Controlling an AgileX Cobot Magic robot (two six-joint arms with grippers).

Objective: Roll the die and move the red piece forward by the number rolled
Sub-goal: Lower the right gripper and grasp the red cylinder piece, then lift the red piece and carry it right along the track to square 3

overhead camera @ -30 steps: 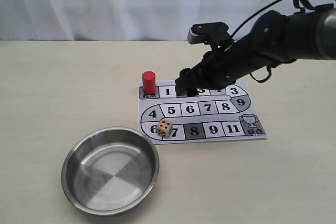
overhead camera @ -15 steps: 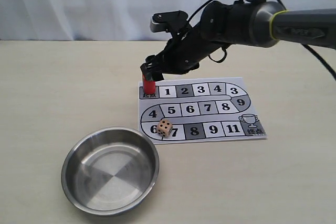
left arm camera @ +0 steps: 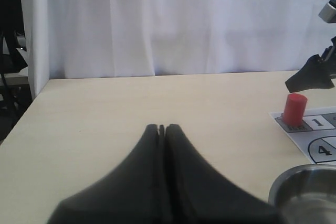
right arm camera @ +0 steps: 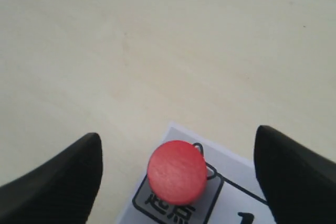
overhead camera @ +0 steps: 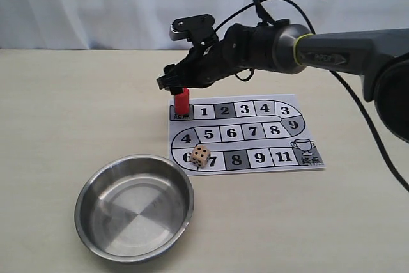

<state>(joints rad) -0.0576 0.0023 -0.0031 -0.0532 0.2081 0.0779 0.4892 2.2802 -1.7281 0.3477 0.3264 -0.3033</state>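
Roll looks done: small cream wooden cube die point(overhead camera: 200, 155) lies on printed paper board point(overhead camera: 246, 137), squares 6/7. Grasp step now: right gripper point(overhead camera: 172, 85) above red cylinder piece point(overhead camera: 182, 101) on start square, jaws wide. Next: descend, close. Left gripper point(left arm camera: 162, 129) jaws pressed together.

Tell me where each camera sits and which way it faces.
Exterior view: raised, front of the table, facing the curtain; sees board, die, bowl; right arm reaches in, right tool over the red piece.
Left wrist view: low over the table, looking across toward the curtain; shut left tool in foreground.
Right wrist view: looks down on the red piece between the open right tool's fingers.
Shared: all three show the red piece.
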